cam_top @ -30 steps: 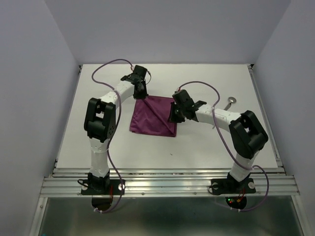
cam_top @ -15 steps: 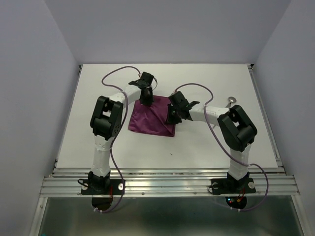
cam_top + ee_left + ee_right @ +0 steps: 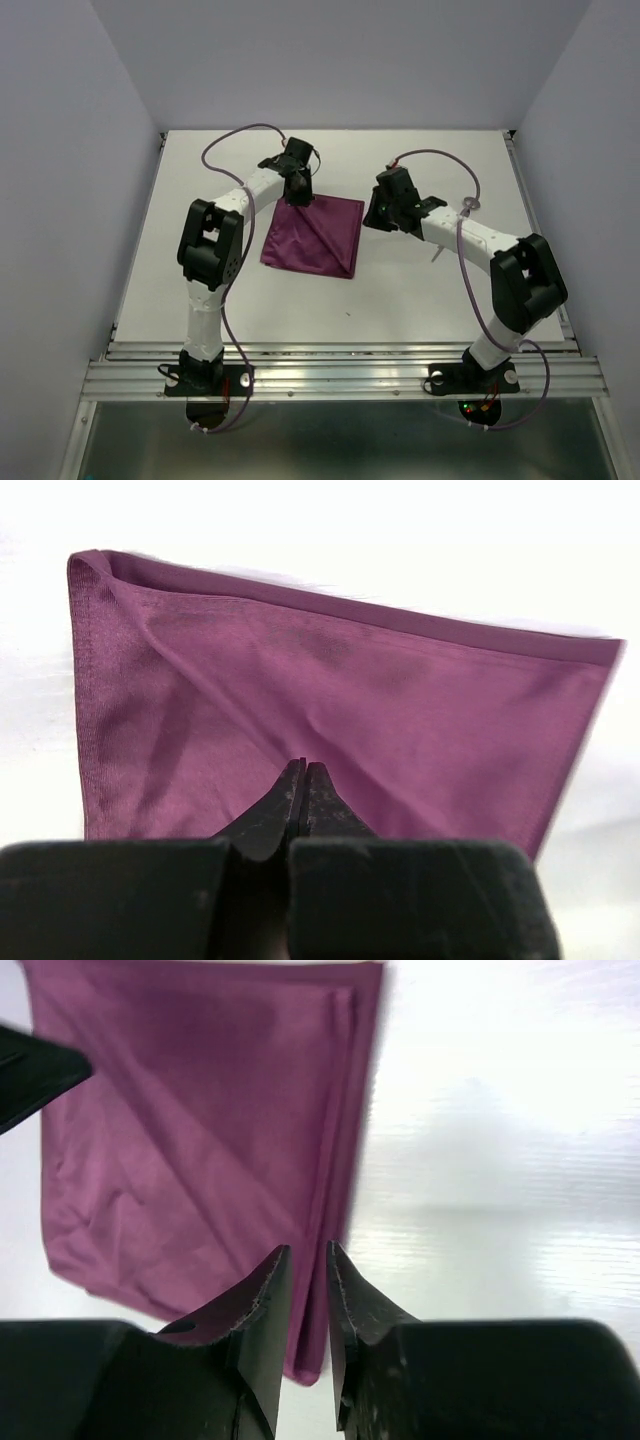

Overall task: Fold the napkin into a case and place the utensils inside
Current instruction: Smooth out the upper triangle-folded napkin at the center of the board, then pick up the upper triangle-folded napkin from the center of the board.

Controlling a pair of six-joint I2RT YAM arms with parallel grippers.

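At the upper left of the top view, the left gripper (image 3: 297,187) sits at the far left corner of the napkin (image 3: 315,238), its jaws pressed fully together; I cannot tell whether any cloth is pinched. The plum napkin lies folded flat at the middle of the worktop (image 3: 420,290). Just right of it, the right gripper (image 3: 373,215) hovers over the napkin's right edge, jaws slightly parted and empty. Farther right lies a spoon (image 3: 470,206).
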